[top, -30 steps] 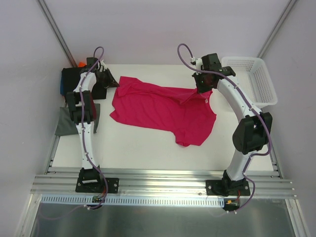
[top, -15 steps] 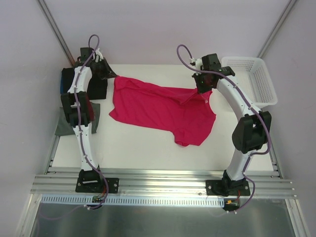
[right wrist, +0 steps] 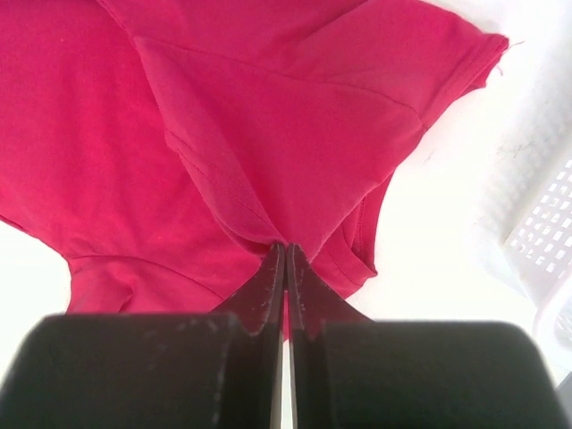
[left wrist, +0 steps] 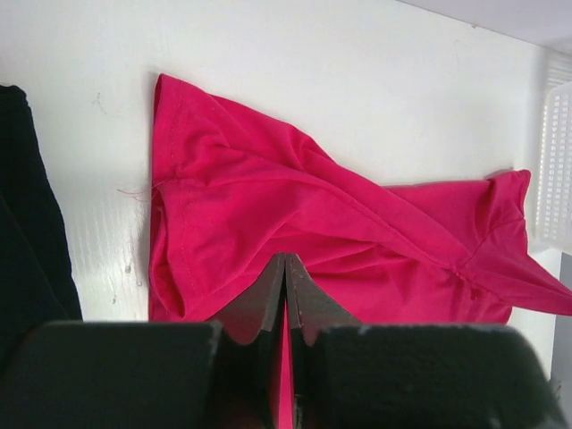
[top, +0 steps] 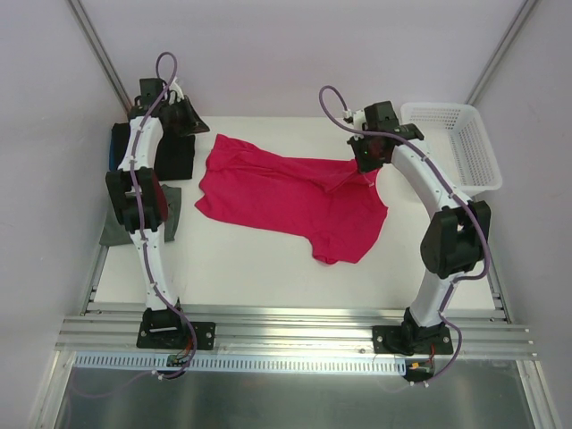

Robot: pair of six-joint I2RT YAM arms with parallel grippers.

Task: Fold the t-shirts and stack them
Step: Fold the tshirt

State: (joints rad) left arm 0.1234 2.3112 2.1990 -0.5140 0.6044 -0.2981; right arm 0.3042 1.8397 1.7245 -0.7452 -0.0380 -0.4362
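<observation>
The crimson-pink t-shirt (top: 286,197) lies spread and wrinkled across the middle of the table. My right gripper (top: 362,164) is shut on a pinch of its upper right part, and the folds run up into the fingertips (right wrist: 286,246). My left gripper (top: 198,128) is shut and raised at the back left, just off the shirt's left corner (left wrist: 163,85), which lies on the table. In the left wrist view the closed tips (left wrist: 286,257) hang above the shirt, with no cloth visibly pinched. A folded black t-shirt (top: 174,159) and a grey-green one (top: 118,223) lie at the left edge.
A white mesh basket (top: 458,143) stands at the back right, close to the right arm's elbow; it also shows as the basket (right wrist: 547,234) in the right wrist view. Bare white table (top: 259,268) runs in front of the shirt. Walls enclose the back and sides.
My left gripper rose and drew back-left from the shirt's left corner, which was tugged left and then settled back. The right gripper kept its hold and barely shifted.
</observation>
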